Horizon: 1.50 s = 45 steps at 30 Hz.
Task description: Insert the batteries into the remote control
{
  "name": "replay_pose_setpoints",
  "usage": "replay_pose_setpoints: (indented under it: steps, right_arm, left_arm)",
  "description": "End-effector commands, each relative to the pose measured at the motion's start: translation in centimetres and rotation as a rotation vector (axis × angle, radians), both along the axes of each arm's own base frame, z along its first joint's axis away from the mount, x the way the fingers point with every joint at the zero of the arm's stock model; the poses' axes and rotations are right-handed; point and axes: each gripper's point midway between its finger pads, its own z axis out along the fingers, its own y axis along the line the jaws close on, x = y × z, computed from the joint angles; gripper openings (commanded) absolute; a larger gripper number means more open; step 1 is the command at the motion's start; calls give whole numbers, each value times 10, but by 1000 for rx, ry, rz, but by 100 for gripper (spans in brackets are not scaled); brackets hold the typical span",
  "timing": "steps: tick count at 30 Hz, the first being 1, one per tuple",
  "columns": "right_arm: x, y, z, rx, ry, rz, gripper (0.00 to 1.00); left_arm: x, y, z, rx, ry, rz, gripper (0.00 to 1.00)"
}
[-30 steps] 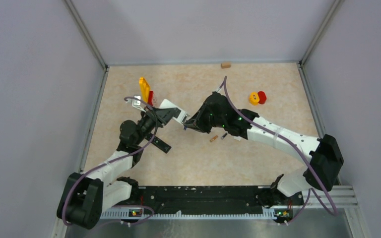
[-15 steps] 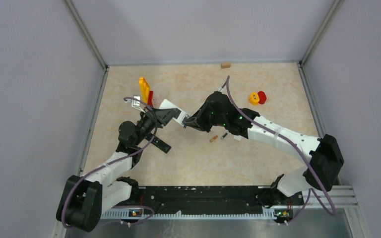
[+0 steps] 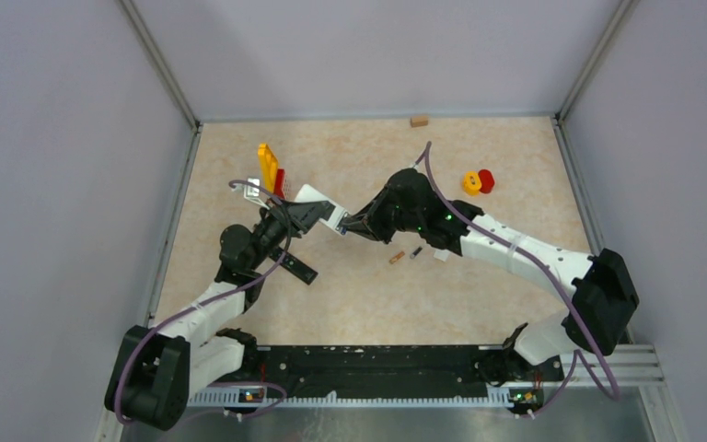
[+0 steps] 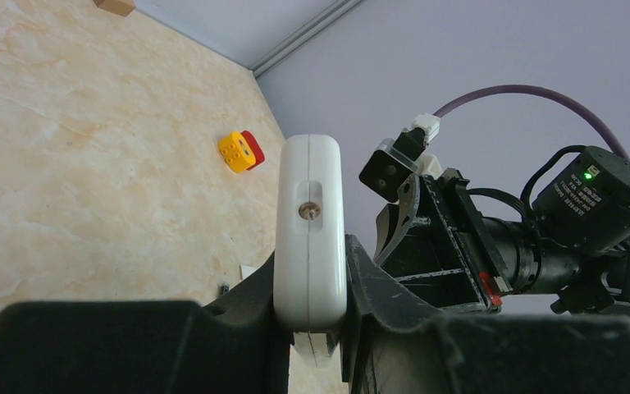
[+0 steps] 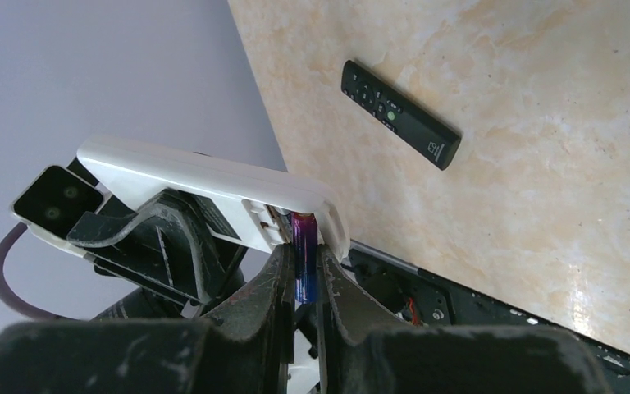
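Up over the table (image 3: 368, 308), left gripper (image 4: 310, 283) is clamped on the white remote (image 4: 310, 205). Right gripper (image 5: 302, 271) pinches a purple battery (image 5: 302, 234), tip at the remote's open slot. An orange cell (image 3: 396, 259) and a dark cell (image 3: 415, 252) lie on the table.

L pincer (image 3: 304, 215) grips white remote (image 3: 320, 204); R pincer (image 3: 349, 227) touches its end. Orange battery (image 3: 396, 258) & dark battery (image 3: 415, 252) lie on surface (image 3: 377, 304).

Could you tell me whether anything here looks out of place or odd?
Nothing looks damaged or spilled. Only strays: an orange battery and a dark battery lie loose side by side, a black remote lies flat and unheld, and yellow-red toy blocks and a wooden block clutter the far half.
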Motion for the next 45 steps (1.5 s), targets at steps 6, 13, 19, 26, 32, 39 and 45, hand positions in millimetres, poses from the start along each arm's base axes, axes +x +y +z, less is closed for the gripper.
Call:
replay_pose_setpoints:
  steps: [6, 13, 19, 26, 32, 39, 45]
  right_arm:
    - [3, 6, -1, 51, 18, 15, 20]
    - [3, 4, -5, 53, 32, 10, 23]
    - [1, 3, -8, 50, 47, 13, 23]
    - [-5, -3, -18, 5, 77, 24, 23]
    - [-4, -5, -16, 14, 67, 17, 23]
    - [2, -10, 4, 31, -33, 12, 66]
    - [7, -14, 20, 34, -146, 28, 87]
  left_arm:
    - [-4, -2, 23, -41, -65, -25, 0]
    - [1, -2, 21, -30, -18, -17, 0]
    - [7, 0, 15, -14, 53, 10, 0]
    - [11, 0, 17, -20, 75, 20, 0]
    - [12, -3, 17, -27, 97, -3, 0]
    - [13, -6, 11, -4, 132, -17, 0]
    - [15, -10, 5, 6, 159, -40, 0]
